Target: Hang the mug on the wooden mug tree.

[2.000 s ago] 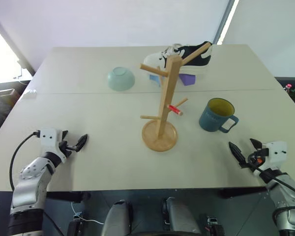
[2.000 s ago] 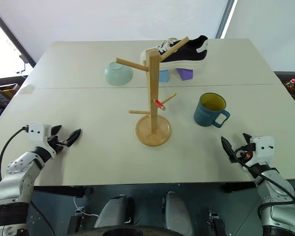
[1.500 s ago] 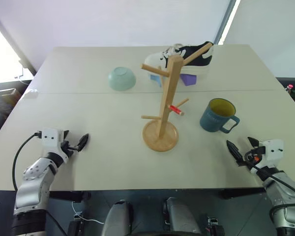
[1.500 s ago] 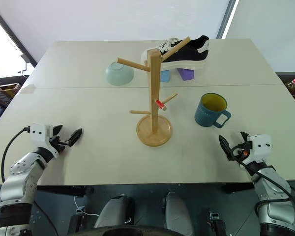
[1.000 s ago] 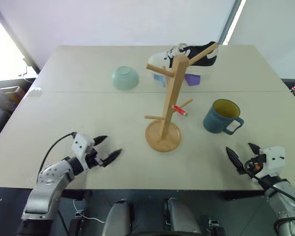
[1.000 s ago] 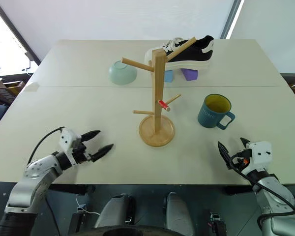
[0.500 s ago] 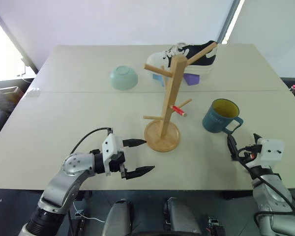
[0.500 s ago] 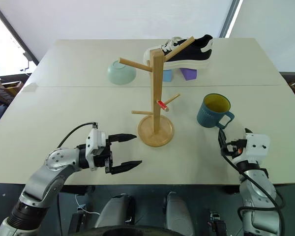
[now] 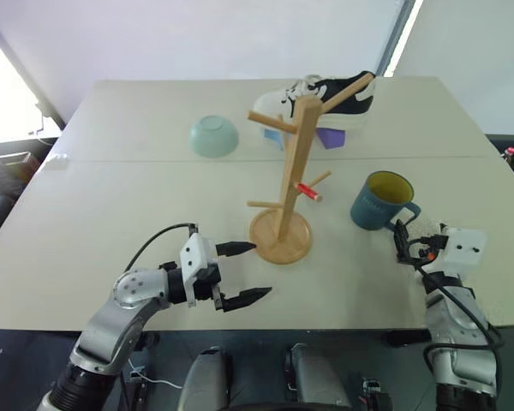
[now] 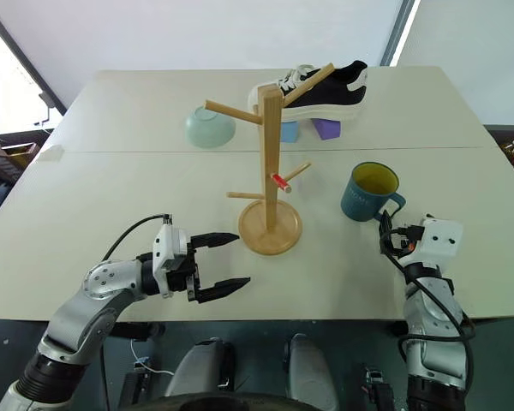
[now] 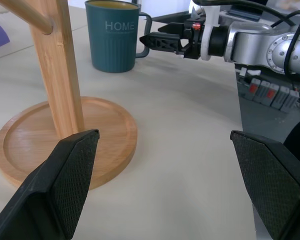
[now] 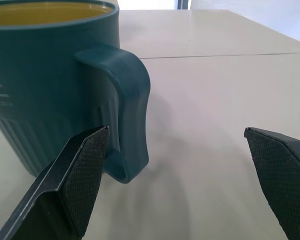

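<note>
The right gripper (image 12: 177, 175) is seen spread wide and empty, level with the table (image 9: 137, 205) and aimed at the loop handle (image 12: 127, 100) of the mug (image 9: 377, 200). In the right wrist view, one black finger (image 12: 72, 185) is placed just beside the handle, close under its lower bend, while the other finger (image 12: 280, 170) is held well apart over bare tabletop; whether the near finger actually touches the handle cannot be told. Nothing is gripped.

The mug, dark teal-blue with a yellow inside and the word "HOME" on its side, is stood upright on the table, to the right of the wooden mug tree (image 9: 284, 171) and near the right gripper, its handle turned toward that gripper. None of the tree's pegs is occupied by it.

The left gripper (image 9: 242, 274) is held wide open and empty just above the table, pointed across toward the right, with one fingertip (image 9: 240, 248) near the rim of the tree's round base (image 11: 55, 145) and the other (image 9: 253, 297) nearer the table's front edge. No contact with the base can be made out.

Farther back on the table, a pale green bowl (image 9: 213, 136) is placed upside down, and a black-and-white sneaker (image 9: 334, 94) is set on a blue block and a purple block (image 9: 327, 138) behind the tree.
</note>
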